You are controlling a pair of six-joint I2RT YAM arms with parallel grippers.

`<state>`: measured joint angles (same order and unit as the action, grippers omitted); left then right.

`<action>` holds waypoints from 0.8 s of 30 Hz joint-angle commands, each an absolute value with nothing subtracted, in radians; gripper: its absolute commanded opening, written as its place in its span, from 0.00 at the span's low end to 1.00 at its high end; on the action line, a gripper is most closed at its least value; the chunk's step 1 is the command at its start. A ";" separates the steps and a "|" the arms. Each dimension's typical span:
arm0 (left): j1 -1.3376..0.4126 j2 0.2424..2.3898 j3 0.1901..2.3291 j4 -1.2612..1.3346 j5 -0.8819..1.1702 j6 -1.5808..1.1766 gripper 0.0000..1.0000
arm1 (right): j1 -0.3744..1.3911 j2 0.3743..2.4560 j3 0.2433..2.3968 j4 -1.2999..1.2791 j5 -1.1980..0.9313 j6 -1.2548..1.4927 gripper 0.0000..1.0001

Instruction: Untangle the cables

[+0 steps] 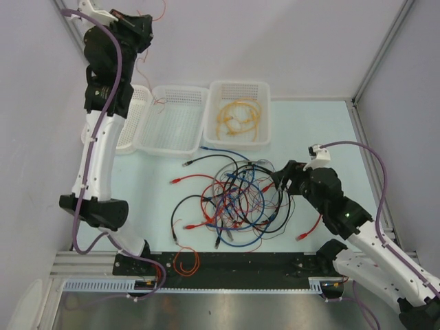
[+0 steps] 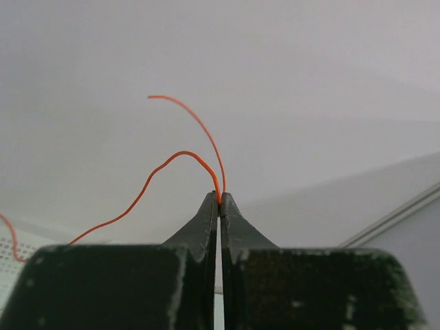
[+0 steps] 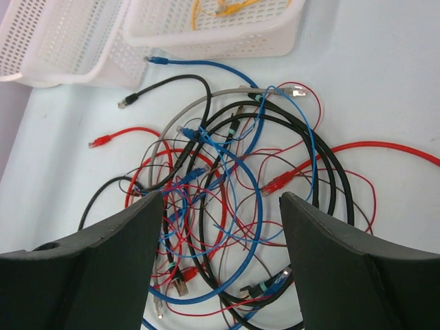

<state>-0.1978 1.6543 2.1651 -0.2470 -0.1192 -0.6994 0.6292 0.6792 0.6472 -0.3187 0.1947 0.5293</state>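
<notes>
Your left gripper [image 2: 219, 201] pinches a thin orange wire [image 2: 148, 184]; your right gripper [image 3: 221, 206] gapes over the tangle.
Left jaws are pressed together on that wire, high above the white baskets [image 1: 172, 124]. Right jaws stand wide apart at the right edge of the cables [image 1: 234, 199], knotted red, blue and black on the table [image 1: 316, 130]; yellow cables [image 1: 237, 117] lie in the rightmost basket.

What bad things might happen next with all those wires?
1. The left gripper pinches the thin orange wire only at its very tips, so the wire might slip out.
2. The right gripper is open above the tangled pile. Closing there may grab several cables at once and pull the knots tighter.
</notes>
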 commanded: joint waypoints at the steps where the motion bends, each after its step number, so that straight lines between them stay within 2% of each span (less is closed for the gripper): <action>1: -0.163 1.742 2.154 -0.245 -0.072 -0.727 0.00 | 0.615 0.709 0.649 -0.290 0.209 0.489 0.75; 10: -0.160 1.752 1.884 -0.152 -0.039 -0.707 0.00 | 0.598 0.790 0.647 -0.259 0.192 0.492 0.74; 11: -0.158 1.747 1.876 -0.146 -0.031 -0.700 0.09 | 0.600 0.795 0.647 -0.259 0.190 0.494 0.74; 12: -0.158 1.741 1.867 -0.138 -0.029 -0.692 0.47 | 0.598 0.798 0.646 -0.258 0.190 0.495 0.74; 16: -0.160 1.677 1.868 -0.115 -0.061 -0.641 0.99 | 0.595 0.801 0.647 -0.252 0.183 0.506 0.74; 18: -0.164 1.610 1.870 -0.144 -0.077 -0.617 0.99 | 0.595 0.796 0.646 -0.256 0.181 0.518 0.74; 21: -0.193 1.435 1.729 -0.135 -0.080 -0.589 1.00 | 0.595 0.787 0.643 -0.261 0.173 0.538 0.74; 22: -0.208 1.374 1.585 -0.120 -0.080 -0.586 1.00 | 0.597 0.784 0.641 -0.261 0.170 0.541 0.74; 24: -0.274 1.219 1.358 -0.098 -0.097 -0.589 0.90 | 0.597 0.772 0.635 -0.261 0.158 0.557 0.74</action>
